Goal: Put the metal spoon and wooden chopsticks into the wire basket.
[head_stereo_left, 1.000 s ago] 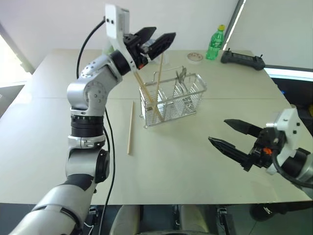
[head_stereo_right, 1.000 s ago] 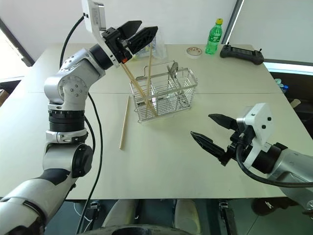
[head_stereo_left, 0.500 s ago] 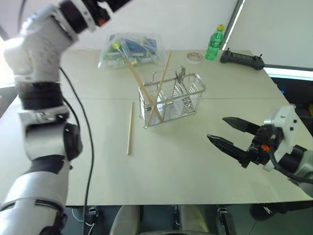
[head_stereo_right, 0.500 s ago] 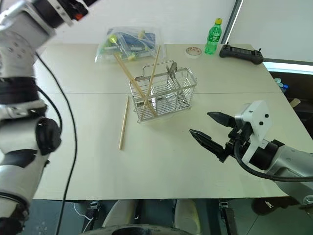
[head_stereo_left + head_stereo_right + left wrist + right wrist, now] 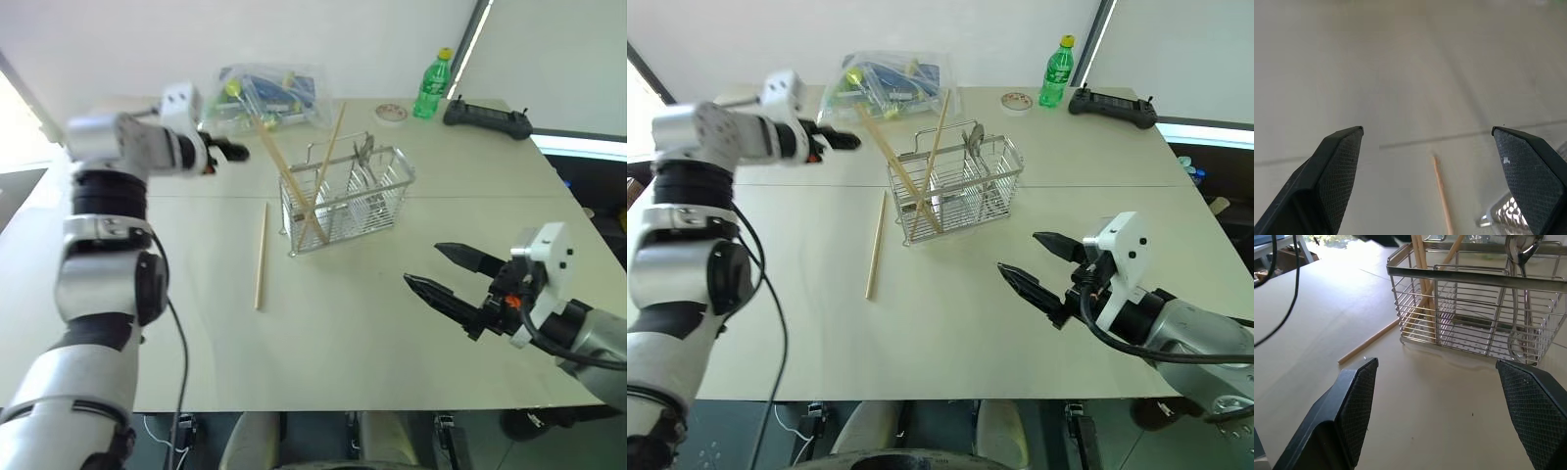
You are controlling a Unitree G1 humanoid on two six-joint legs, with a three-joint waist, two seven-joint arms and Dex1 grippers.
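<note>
Left pincer: mine, fingers spread wide, empty, aimed down at the table; placed, I judge, to line up on the last stick.

Loose chopstick: flat on the table, just beside the wire basket, its tip between my left fingers and beyond them.

Three chopsticks: leaning crossed inside the basket.

Metal spoon: apparently upright in an end compartment.

Right pincer: mine, spread, empty, hovering near the basket.
</note>
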